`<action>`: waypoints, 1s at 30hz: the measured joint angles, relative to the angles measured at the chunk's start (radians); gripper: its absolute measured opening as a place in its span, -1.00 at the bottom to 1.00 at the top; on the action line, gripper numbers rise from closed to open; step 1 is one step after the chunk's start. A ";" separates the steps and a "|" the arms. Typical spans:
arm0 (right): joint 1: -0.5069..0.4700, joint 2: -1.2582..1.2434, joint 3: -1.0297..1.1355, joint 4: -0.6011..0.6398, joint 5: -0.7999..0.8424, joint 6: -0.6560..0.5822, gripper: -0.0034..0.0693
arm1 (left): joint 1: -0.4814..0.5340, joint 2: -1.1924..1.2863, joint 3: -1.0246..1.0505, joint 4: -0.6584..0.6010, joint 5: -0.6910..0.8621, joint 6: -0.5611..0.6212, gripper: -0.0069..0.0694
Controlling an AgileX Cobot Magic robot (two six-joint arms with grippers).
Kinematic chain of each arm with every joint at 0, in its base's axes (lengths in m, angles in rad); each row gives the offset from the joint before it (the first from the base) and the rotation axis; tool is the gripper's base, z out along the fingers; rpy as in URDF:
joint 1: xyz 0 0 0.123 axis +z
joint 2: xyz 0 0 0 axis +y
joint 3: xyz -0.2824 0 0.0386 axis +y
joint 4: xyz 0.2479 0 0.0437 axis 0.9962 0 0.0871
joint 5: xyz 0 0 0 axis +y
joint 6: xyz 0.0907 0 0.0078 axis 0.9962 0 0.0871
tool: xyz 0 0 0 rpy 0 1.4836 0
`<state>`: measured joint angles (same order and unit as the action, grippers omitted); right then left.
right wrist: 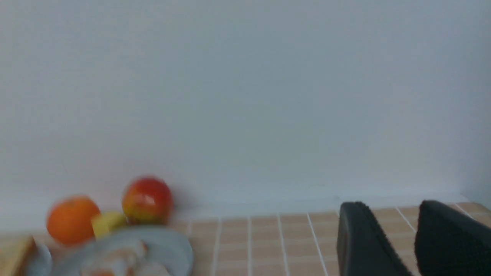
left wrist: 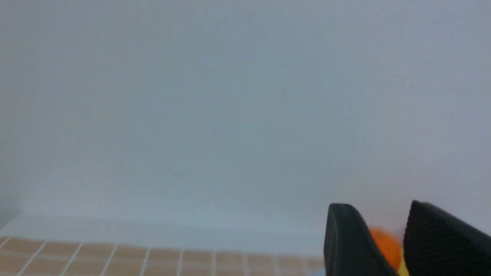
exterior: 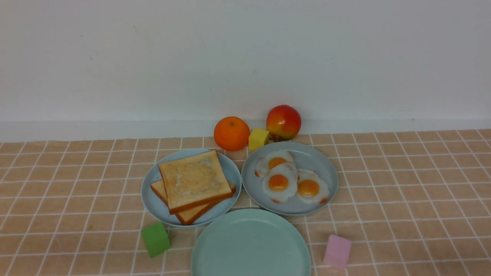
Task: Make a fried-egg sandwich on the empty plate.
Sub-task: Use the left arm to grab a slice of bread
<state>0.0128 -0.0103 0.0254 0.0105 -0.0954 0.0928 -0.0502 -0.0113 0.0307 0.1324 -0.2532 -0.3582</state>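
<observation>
On light blue plate (exterior: 150, 200), top toast (exterior: 193, 180): edge-pinch, centre on mint plate (exterior: 249, 247); left gripper (left wrist: 379, 210), right gripper (right wrist: 391, 207) parted, empty.

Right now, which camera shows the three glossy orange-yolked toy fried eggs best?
The front view: all three fried eggs lie sharp and overlapping on the grey-blue plate. The right wrist view catches them only blurred, at its edge; the left wrist view shows none.
</observation>
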 joint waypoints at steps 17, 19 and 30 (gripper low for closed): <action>0.000 0.198 -0.452 0.027 -0.195 0.413 -0.25 | 0.000 0.044 -0.331 -0.144 -0.043 -0.502 -0.20; 0.000 0.327 -0.644 0.014 -0.002 0.420 -0.25 | 0.000 0.155 -0.479 -0.145 0.149 -0.510 -0.20; 0.000 0.860 -0.940 -0.082 0.580 0.427 -0.25 | 0.000 0.772 -0.778 -0.072 0.819 -0.515 -0.20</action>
<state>0.0128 0.8495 -0.9144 -0.0718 0.4842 0.5195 -0.0502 0.7611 -0.7476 0.0601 0.5653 -0.8735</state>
